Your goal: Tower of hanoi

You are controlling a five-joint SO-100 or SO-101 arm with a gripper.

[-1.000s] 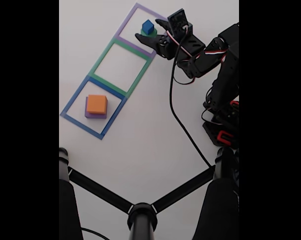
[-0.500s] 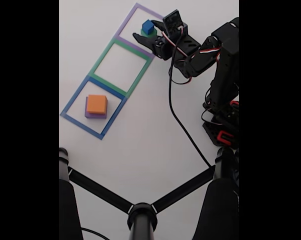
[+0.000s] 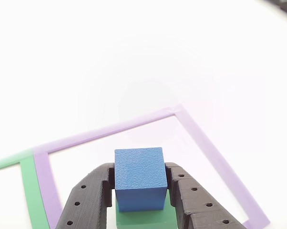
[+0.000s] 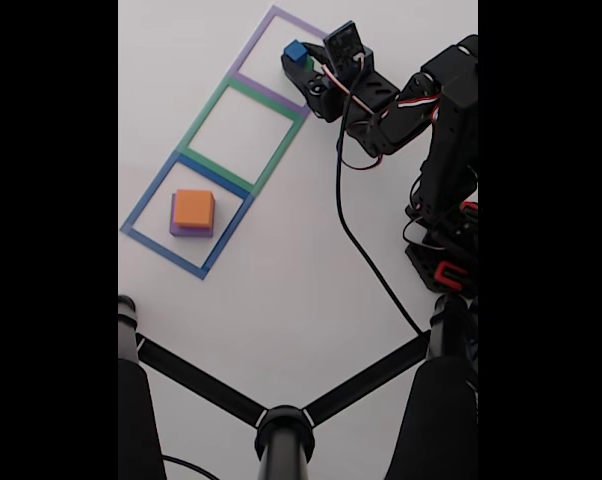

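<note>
End effector (image 3: 139, 191) pinching the blue cube (image 3: 139, 177) atop green block (image 3: 143, 217); a crooked lift could drag green along.

In the fixed view the arm (image 4: 421, 130) reaches from the table's right edge toward its top edge. The gripper (image 3: 139, 183) has both black fingers (image 3: 88, 198) pressed against a blue cube (image 3: 138, 174).

Count: 4 blocks — 1 blue block (image 4: 295, 50), 1 green block (image 3: 148, 215), 1 orange block (image 4: 193, 209), 1 purple block (image 4: 174, 226). 3 tape squares (image 4: 243, 125). 1 arm (image 4: 421, 120).
</note>
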